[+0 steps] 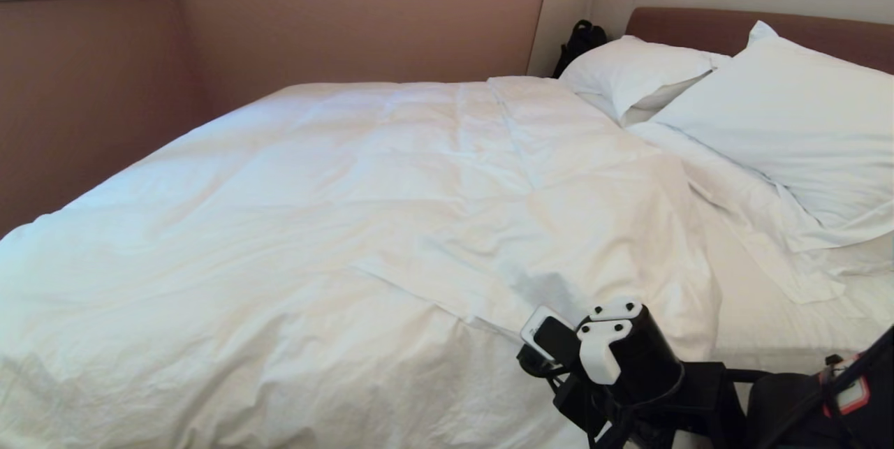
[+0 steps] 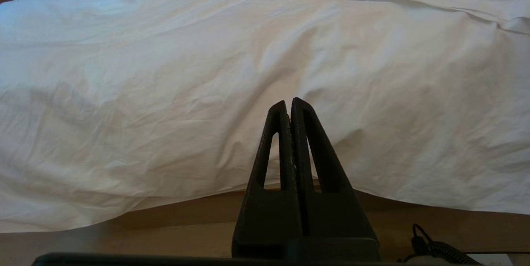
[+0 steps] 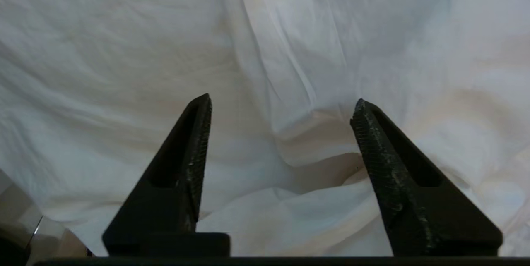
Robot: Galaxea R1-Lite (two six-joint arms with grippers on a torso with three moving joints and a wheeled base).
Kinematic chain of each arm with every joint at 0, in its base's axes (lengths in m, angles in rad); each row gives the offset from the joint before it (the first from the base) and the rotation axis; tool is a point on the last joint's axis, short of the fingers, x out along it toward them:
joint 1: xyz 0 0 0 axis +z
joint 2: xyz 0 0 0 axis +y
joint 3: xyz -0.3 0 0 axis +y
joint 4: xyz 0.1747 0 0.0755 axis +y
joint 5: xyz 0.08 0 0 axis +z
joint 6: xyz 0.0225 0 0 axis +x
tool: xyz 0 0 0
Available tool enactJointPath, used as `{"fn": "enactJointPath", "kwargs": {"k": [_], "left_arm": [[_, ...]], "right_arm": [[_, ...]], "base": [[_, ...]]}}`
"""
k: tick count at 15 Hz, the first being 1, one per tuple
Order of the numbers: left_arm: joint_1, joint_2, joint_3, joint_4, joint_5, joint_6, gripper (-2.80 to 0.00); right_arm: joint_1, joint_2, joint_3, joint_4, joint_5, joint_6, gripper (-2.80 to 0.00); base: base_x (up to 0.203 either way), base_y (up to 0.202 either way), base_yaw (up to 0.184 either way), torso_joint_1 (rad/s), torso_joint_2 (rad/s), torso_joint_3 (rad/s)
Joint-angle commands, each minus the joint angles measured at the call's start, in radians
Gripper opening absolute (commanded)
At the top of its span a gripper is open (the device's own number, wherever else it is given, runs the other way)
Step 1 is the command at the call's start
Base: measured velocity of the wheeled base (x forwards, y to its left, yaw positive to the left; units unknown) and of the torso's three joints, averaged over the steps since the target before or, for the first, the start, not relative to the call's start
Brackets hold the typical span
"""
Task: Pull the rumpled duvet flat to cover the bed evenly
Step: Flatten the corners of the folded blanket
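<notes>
The duvet (image 1: pixel 363 225) is spread over most of the bed (image 1: pixel 768 323), from the far edge by the wall to the near side, where it hangs over the edge. Its surface is puffy and softly creased, with a long fold line running diagonally across the near part and a ridge down the middle toward the headboard (image 1: pixel 705 26). At the head end a strip of sheet (image 1: pixel 775 327) is left uncovered between the duvet's edge and the two white pillows (image 1: pixel 782 121), which are propped against the headboard (one partly overlapping the other).

The right gripper (image 3: pixel 281 111) is seen just above the duvet's near edge, with its fingers (image 3: pixel 194 142) spread well apart and nothing caught between them; a bunched fold of fabric lies below the gap. In the head view only the black wrist of this arm (image 1: pixel 614 358) is shown, low at the near side of the bed.

The left gripper (image 2: pixel 289 106) is held off the bed beside the overhanging duvet, jaws pressed together and empty.

A black bag (image 1: pixel 580 44) is wedged in the far corner by the headboard.
</notes>
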Motion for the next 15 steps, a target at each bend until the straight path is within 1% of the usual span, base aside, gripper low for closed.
{"fn": "enactJointPath", "kwargs": {"k": [1, 4, 5, 9, 12, 13, 15], "left_arm": [[0.000, 0.000, 0.000, 0.000, 0.000, 0.001, -2.80], [0.000, 0.000, 0.000, 0.000, 0.000, 0.001, -2.80], [0.000, 0.000, 0.000, 0.000, 0.000, 0.001, -2.80], [0.000, 0.000, 0.000, 0.000, 0.000, 0.001, -2.80], [0.000, 0.000, 0.000, 0.000, 0.000, 0.001, -2.80], [0.000, 0.000, 0.000, 0.000, 0.000, 0.001, -2.80], [0.000, 0.000, 0.000, 0.000, 0.000, 0.001, -2.80]], "right_arm": [[0.000, 0.034, 0.000, -0.009, -0.006, -0.017, 0.00], [0.000, 0.113, -0.017, -0.036, -0.027, -0.029, 0.00], [0.000, 0.134, -0.026, -0.050, -0.058, -0.041, 0.00], [-0.001, 0.197, -0.065, -0.072, -0.125, -0.067, 0.00], [-0.001, 0.236, -0.104, -0.073, -0.202, -0.088, 0.00], [0.002, 0.247, -0.105, -0.074, -0.207, -0.101, 0.00], [0.002, 0.247, -0.105, -0.075, -0.208, -0.102, 0.00]], "base": [[0.000, 0.000, 0.000, 0.000, 0.00, 0.000], [0.000, 0.000, 0.000, 0.000, 0.00, 0.000], [0.000, 0.000, 0.000, 0.000, 0.00, 0.000], [0.000, 0.000, 0.000, 0.000, 0.00, 0.000], [0.000, 0.000, 0.000, 0.000, 0.00, 0.000], [0.000, 0.000, 0.000, 0.000, 0.00, 0.000], [0.000, 0.000, 0.000, 0.000, 0.00, 0.000]]}}
